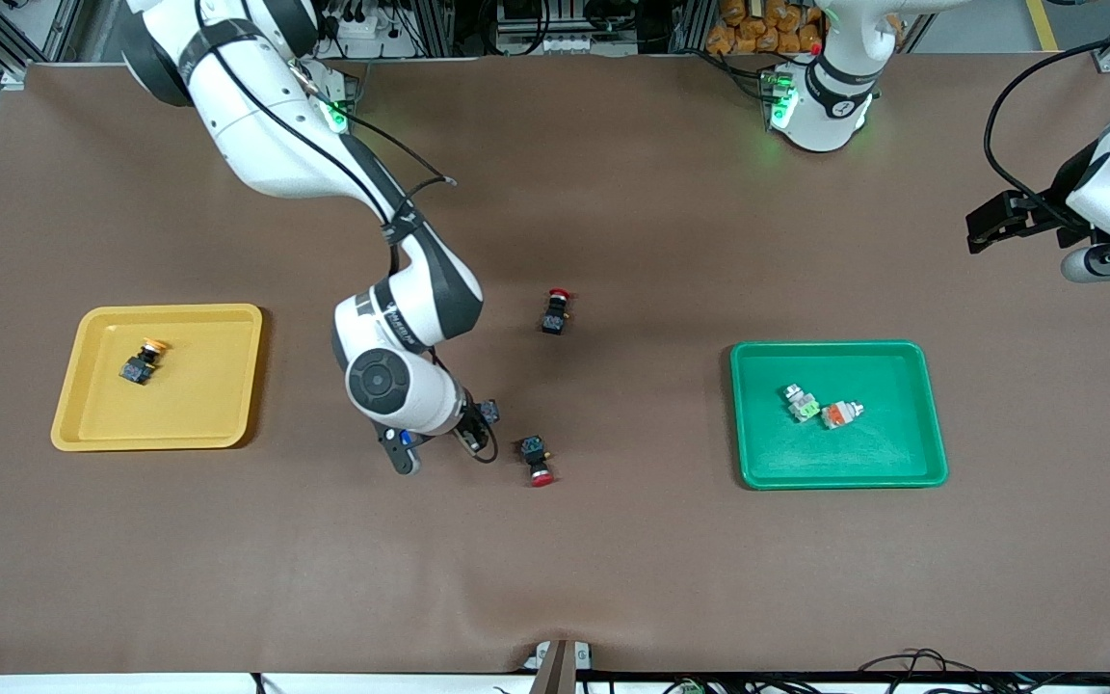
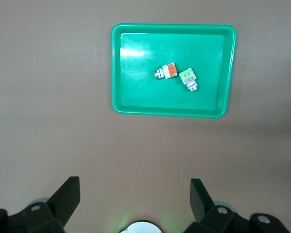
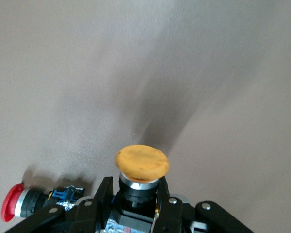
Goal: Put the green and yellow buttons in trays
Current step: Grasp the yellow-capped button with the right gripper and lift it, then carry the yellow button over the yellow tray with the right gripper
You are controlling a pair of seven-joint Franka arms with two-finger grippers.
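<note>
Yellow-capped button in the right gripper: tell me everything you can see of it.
The yellow-capped button has a round, matte yellow-orange cap on a silvery collar and a black body. The right gripper is shut on that body, its fingers pressing both sides. It is over the brown table, beside a red-capped button lying on its side.

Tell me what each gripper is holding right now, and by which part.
The right gripper clamps a yellow-capped button by its black body, below the cap. The left gripper, open, holds nothing.
</note>
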